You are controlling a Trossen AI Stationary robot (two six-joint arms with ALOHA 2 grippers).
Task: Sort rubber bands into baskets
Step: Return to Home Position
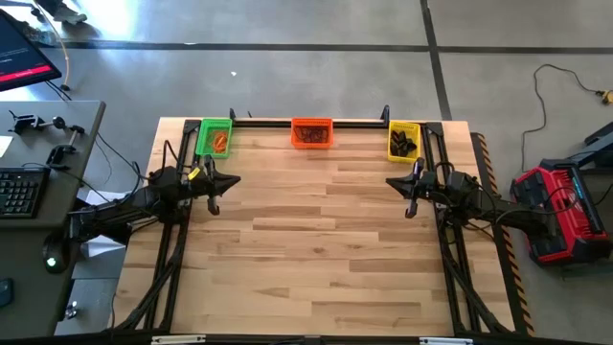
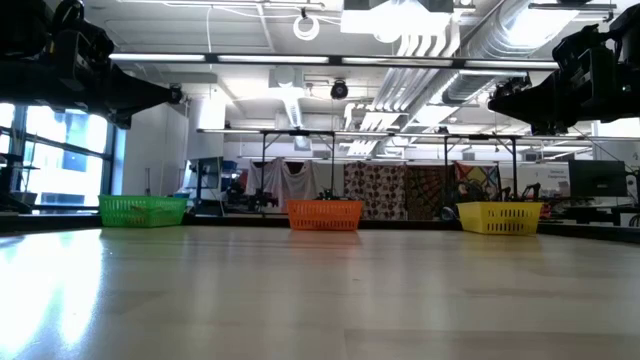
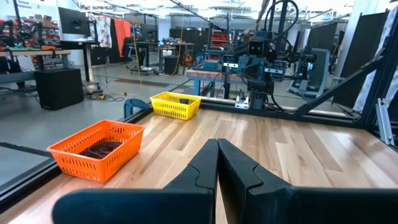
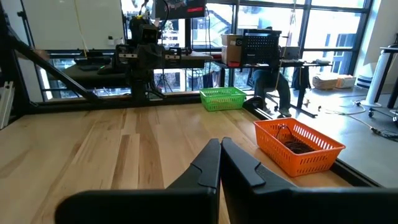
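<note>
Three mesh baskets stand along the table's far edge: green (image 1: 215, 138) at the left with orange bands in it, orange (image 1: 311, 133) in the middle with brown bands (image 3: 99, 149), yellow (image 1: 403, 141) at the right with black bands. My left gripper (image 1: 215, 201) hovers above the table's left side, shut and empty; its closed fingers show in the left wrist view (image 3: 217, 163). My right gripper (image 1: 412, 203) hovers above the right side, shut and empty, as the right wrist view (image 4: 220, 163) shows. No loose band shows on the tabletop.
A black rail (image 1: 311, 122) runs behind the baskets along the far edge. Black frame struts run down the table's left (image 1: 172, 259) and right (image 1: 450, 259) sides. The wooden tabletop (image 1: 316, 240) lies between the two arms.
</note>
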